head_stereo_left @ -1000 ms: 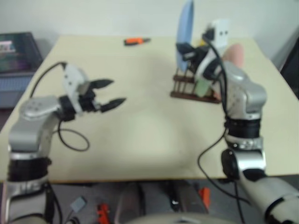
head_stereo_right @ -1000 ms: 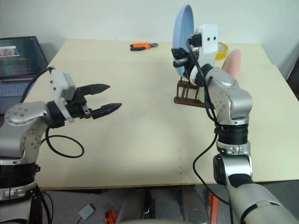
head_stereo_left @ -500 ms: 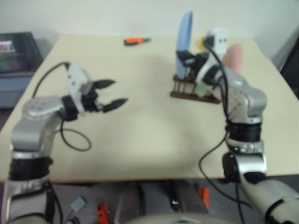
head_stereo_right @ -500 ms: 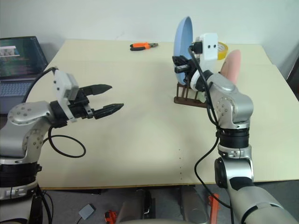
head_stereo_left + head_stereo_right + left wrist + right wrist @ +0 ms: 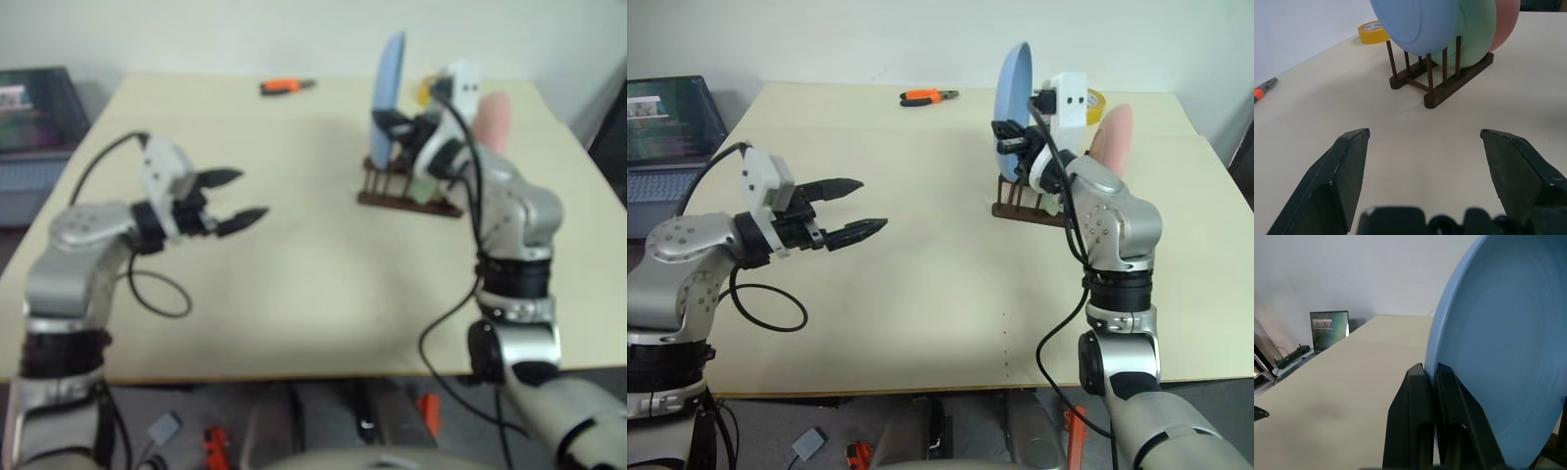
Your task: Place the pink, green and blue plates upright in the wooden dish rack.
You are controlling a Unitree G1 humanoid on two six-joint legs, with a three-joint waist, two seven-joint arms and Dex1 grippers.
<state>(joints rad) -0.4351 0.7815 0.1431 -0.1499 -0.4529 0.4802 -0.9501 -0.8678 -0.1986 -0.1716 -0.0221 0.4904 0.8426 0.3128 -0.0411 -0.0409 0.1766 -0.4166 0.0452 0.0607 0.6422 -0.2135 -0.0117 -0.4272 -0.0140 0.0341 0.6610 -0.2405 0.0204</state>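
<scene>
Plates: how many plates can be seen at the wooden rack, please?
3. The blue plate stands upright at the rack's near end, pinched at its rim by the right gripper. The green plate stands behind it, and the pink plate last, in the wooden dish rack.

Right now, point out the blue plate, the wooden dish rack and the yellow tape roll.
blue plate (image 5: 1012, 93), right eye view, on its upper face.
wooden dish rack (image 5: 1457, 83), left wrist view, on its near rail.
yellow tape roll (image 5: 1373, 31), left wrist view, on its rim.
</scene>
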